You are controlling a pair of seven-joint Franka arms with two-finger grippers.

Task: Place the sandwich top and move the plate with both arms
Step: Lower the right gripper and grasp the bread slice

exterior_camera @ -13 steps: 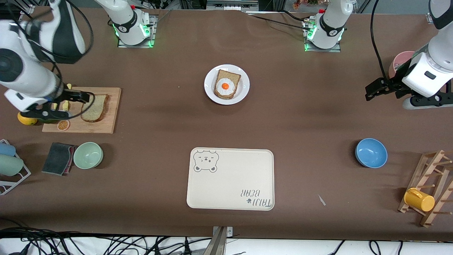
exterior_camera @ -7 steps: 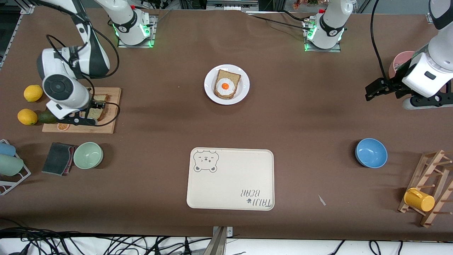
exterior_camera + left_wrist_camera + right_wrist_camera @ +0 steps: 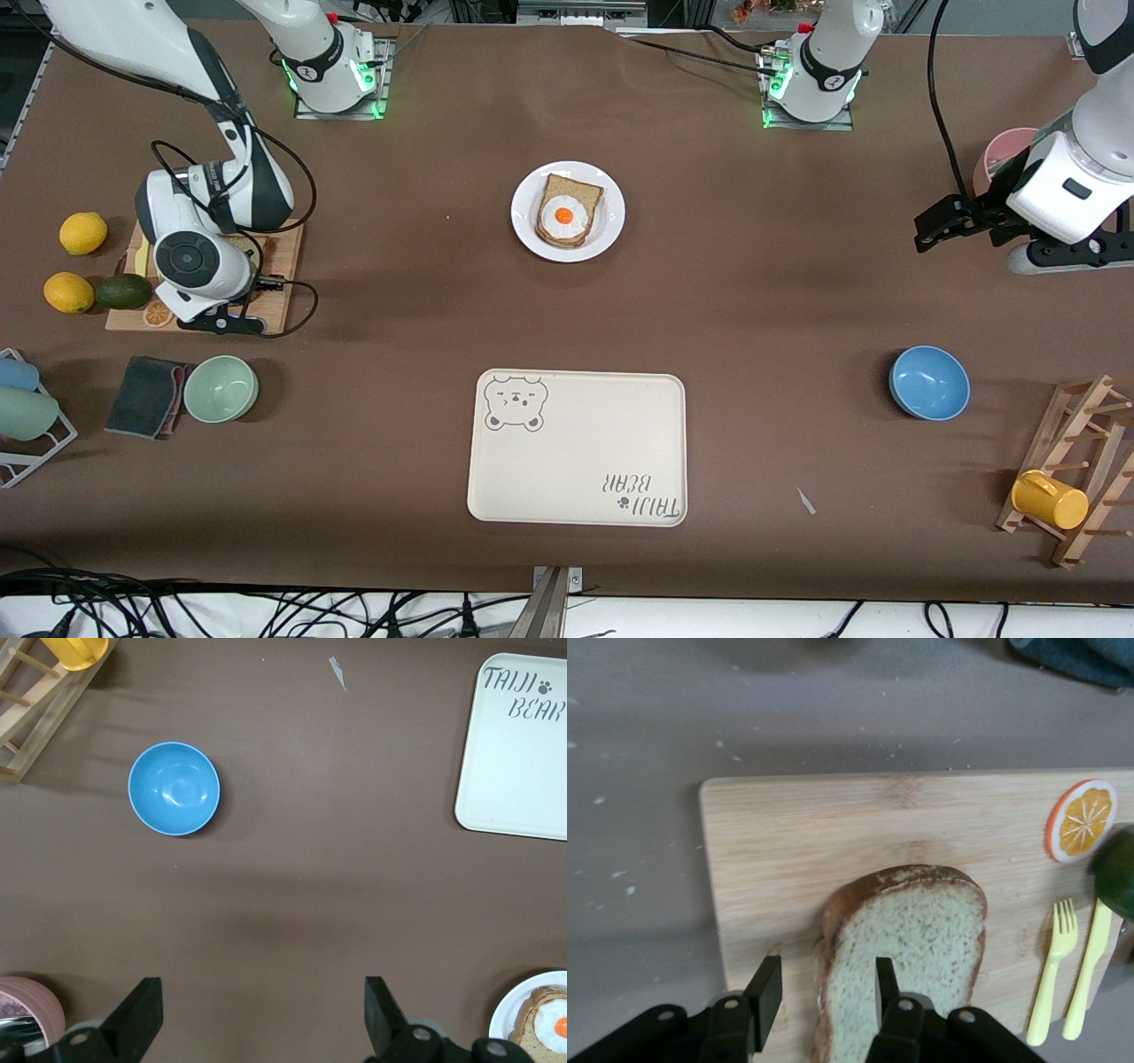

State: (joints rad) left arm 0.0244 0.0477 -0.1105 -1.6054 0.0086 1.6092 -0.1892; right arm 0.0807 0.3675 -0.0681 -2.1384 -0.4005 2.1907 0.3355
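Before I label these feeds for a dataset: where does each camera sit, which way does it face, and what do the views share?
Front view: high across the table, facing both arm bases; shows both arms, plate, tray.
Left wrist view: looks down past the open left gripper at the blue bowl.
Right wrist view: looks down past the right gripper, jaws astride the sandwich top's edge on the cutting board.
Front and left wrist views share bowl, tray, plate.

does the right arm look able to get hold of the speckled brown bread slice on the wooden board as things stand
Probably yes. The right gripper is down at the wooden cutting board, its fingers straddling one crust edge of the speckled brown bread slice. Nothing lies on the slice; the yellow fork sits clear beside it.
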